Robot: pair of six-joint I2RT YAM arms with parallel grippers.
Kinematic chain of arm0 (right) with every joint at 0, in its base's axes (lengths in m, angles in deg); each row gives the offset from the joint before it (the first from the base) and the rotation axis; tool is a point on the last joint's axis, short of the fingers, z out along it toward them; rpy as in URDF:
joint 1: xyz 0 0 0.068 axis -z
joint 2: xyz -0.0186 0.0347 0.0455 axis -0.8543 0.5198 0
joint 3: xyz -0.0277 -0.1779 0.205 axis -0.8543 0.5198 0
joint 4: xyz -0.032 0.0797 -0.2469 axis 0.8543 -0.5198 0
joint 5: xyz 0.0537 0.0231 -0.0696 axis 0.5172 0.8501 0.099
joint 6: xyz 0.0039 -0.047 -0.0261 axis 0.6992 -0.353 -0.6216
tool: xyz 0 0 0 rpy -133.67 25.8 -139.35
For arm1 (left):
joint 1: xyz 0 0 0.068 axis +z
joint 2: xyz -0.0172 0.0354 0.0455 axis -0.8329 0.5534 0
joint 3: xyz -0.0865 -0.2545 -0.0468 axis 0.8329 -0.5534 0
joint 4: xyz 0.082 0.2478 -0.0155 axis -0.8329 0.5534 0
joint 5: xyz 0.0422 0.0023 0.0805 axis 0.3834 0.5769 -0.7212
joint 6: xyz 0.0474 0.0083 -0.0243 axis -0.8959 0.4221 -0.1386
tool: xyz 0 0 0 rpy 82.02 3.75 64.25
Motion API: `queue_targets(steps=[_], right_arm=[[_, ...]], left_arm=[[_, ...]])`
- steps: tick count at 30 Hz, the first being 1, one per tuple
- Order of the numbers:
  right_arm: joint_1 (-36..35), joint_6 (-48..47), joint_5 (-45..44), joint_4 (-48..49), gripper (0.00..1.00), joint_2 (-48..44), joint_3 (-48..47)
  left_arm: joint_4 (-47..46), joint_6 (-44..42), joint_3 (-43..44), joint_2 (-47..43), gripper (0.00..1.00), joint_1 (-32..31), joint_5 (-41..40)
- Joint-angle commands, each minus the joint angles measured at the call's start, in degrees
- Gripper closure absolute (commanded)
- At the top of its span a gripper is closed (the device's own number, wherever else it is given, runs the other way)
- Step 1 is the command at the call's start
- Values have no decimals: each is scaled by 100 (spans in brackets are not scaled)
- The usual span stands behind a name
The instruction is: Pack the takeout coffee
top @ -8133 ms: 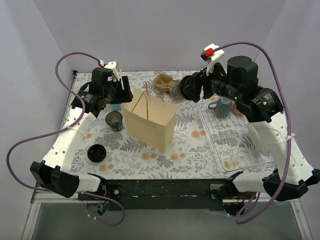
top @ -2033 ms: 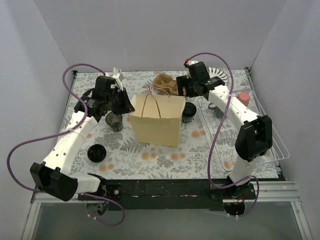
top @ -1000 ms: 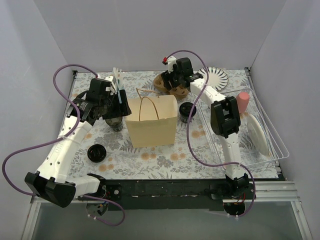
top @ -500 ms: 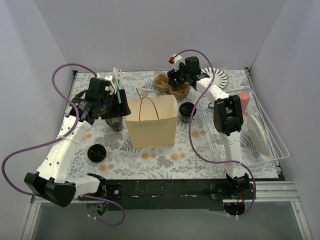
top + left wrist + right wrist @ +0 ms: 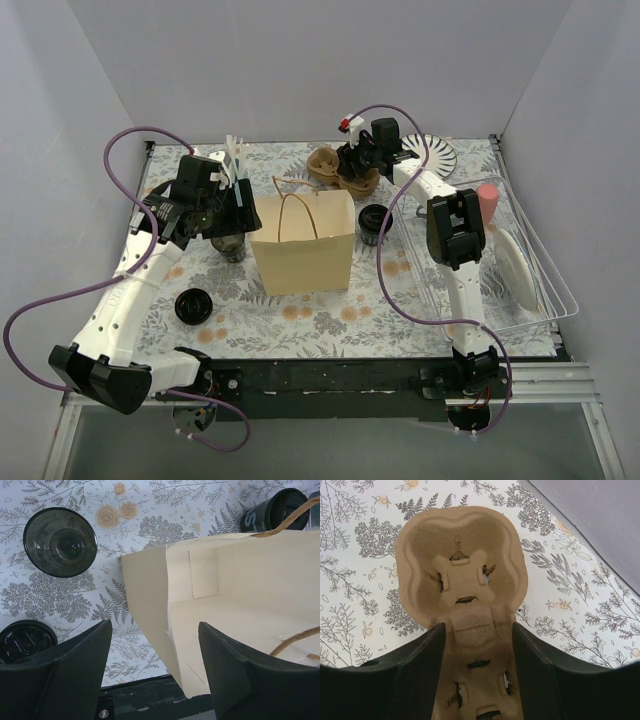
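Left tool is spread wide with nothing gripped. It hangs over the left end of the open paper bag, and the bag's side wall runs up between the fingers; can't tell if it touches either one. Dark drinking glass stands upright on the worktop, just beside the bag's left side and below the left tool, outside the bag. Takeout coffee stands near the bag's far right corner, also outside it. The flat black lid lies nearer the arm bases, apart from both. Right tool is partly open at the back of the worktop, fingers straddling the narrow waist of the cardboard cup carrier. The carrier's edges run under both fingers; can't tell whether it is clamped.
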Motion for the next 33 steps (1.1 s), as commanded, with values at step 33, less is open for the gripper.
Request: queue_targets(steps=[33], right_arm=[[201,400,53,259,59,-607,-165]], left_arm=[[-43,324,471,82,30,-12,-381]])
